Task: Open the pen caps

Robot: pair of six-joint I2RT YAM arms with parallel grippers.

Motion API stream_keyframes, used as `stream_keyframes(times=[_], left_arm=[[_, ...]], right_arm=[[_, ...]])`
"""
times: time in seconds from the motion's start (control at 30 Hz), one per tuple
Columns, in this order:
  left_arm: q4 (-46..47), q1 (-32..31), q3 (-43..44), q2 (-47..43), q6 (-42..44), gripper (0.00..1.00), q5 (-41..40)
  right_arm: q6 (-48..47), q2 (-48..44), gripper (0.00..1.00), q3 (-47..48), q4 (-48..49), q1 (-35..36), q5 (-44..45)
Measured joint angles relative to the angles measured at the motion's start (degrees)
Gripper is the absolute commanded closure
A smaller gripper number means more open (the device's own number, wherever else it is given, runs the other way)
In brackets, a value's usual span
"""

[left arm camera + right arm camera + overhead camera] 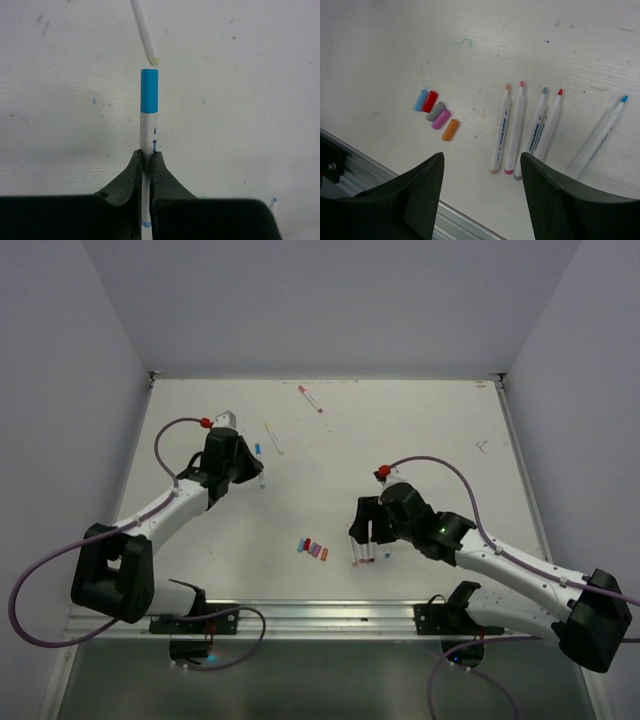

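Observation:
In the left wrist view my left gripper [146, 156] is shut on the white barrel of a pen [148, 131] held above the table, its blue cap [149, 91] on and pointing away from the fingers. From above, this gripper [256, 468] is at the table's left. My right gripper [482, 162] hangs open and holds nothing, above several uncapped pens [515, 130] lying side by side. Several loose pen caps [441, 119], blue, red, grey, pink and orange, lie in a row to their left. From above, the right gripper [366, 538] is over those pens [362, 550], with the caps [313, 548] beside it.
A yellow-tipped white pen [144, 30] lies just beyond the blue cap, also seen from above [273, 437]. Another pen with a pink end [310, 398] lies at the far middle. A metal rail [320, 615] runs along the near edge of the table.

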Motion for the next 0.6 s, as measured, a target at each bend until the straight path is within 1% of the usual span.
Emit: stream_keyframes(times=[0.2,0.3,0.47,0.6], left_arm=[[8.76,-2.71,-5.66,-5.79,-1.84,1.00,9.35],[14.38,-5.03,-8.98,-9.22,-4.15,1.00,13.14],[23.47,-9.07,-13.79,-12.48,-7.54,1.00,16.33],[30.80,-11.21,-17.90,-13.53,-11.82,1.00,18.18]], right_arm=[[-0.76,2.34,0.35,0.09,6.14,0.00,-7.08],[-1.05,4.09,0.35,0.31,11.32,-0.09,-13.18],[-0.76,7.96,0.35,1.11,20.50,-0.09,-21.99],[-0.37,8.74,0.35,1.14,25.86,-0.11,-25.14]])
